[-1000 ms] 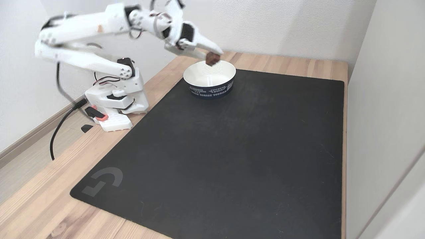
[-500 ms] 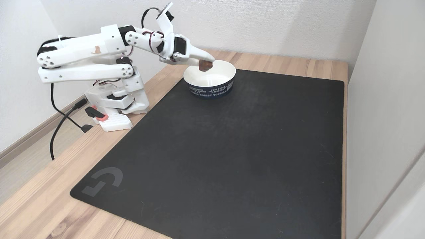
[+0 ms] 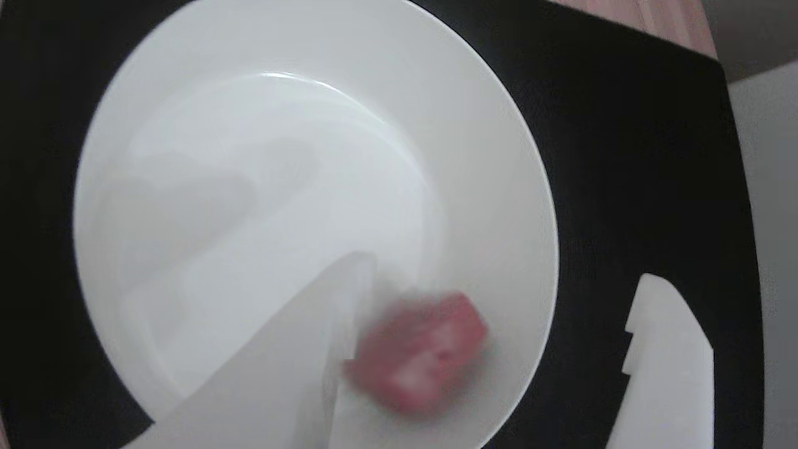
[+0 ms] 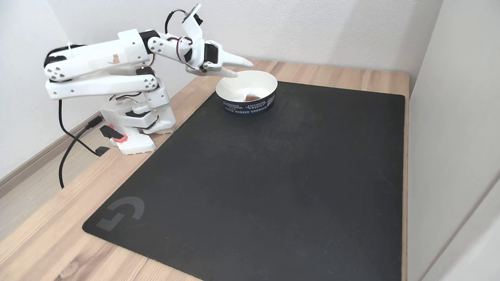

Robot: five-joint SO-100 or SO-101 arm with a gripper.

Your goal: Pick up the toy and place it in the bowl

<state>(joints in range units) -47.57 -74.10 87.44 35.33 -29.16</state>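
Blurred red toy point(image 3: 416, 354) inside white bowl point(image 3: 511, 156)
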